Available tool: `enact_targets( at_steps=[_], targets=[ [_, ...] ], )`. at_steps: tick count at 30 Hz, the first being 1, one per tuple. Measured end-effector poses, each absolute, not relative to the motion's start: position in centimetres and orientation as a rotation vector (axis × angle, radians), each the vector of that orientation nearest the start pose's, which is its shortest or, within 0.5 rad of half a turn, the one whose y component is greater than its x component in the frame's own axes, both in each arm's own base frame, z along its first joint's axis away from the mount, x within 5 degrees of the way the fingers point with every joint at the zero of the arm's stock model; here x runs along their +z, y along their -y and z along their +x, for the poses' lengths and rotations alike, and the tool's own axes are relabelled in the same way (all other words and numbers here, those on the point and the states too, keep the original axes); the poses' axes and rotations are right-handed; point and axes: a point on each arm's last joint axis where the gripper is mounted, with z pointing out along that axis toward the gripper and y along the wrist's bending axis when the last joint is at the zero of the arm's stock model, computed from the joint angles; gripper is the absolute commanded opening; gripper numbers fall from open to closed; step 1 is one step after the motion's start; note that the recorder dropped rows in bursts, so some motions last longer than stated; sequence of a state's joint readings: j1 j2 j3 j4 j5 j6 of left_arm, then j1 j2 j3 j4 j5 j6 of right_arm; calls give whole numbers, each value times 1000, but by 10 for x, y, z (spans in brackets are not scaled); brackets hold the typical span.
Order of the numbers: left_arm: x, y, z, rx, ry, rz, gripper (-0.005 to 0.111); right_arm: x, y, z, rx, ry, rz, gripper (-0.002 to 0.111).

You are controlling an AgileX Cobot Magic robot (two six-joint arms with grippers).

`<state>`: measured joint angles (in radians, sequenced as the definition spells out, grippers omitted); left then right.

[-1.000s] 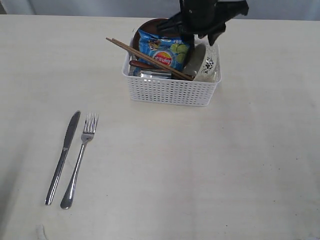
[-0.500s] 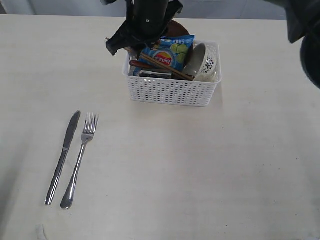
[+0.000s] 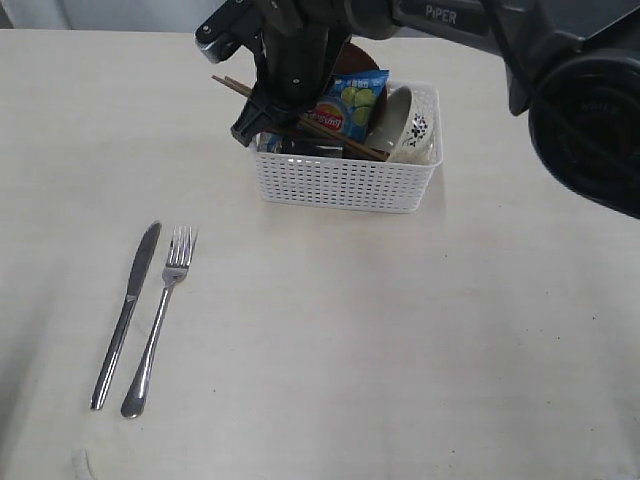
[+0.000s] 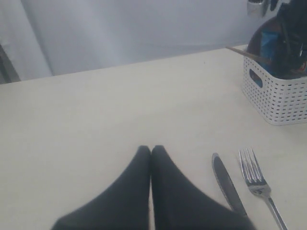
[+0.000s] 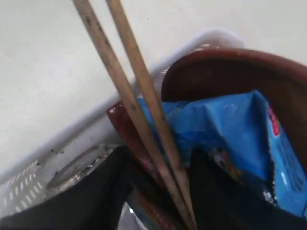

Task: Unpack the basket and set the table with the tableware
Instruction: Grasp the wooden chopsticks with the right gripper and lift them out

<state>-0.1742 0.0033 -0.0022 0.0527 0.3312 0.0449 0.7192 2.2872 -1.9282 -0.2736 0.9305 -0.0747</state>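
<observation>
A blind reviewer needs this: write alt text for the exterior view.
The robot's black right gripper reaches into the left end of a white lattice plastic basket, beside two wooden chopsticks jutting from it. A blue chips packet and white speckled bowl sit inside. A steel knife and steel fork lie side by side on the pale cream tabletop.

"PiPER" is printed in pale letters on the right arm point(image 3: 447, 14). The chips packet's point(image 3: 352, 103) logo seems lettered but cannot be read.
</observation>
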Motion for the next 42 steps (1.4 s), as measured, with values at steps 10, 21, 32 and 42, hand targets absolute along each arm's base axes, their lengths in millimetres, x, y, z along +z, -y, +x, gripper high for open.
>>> enact_targets(
  at_steps=[10, 21, 32, 42],
  targets=[
    [184, 8, 53, -41, -1801, 231, 0, 167, -316, 391, -163, -2404, -1212, 14],
    [184, 8, 53, -41, -1801, 231, 0, 172, -313, 392, -197, -2392, -1229, 0],
    [184, 8, 53, -41, -1801, 231, 0, 239, -306, 381, -153, -2343, -1149, 0],
    [184, 8, 53, -41, -1801, 231, 0, 325, -268, 352, -298, -2343, -1023, 0]
  ],
)
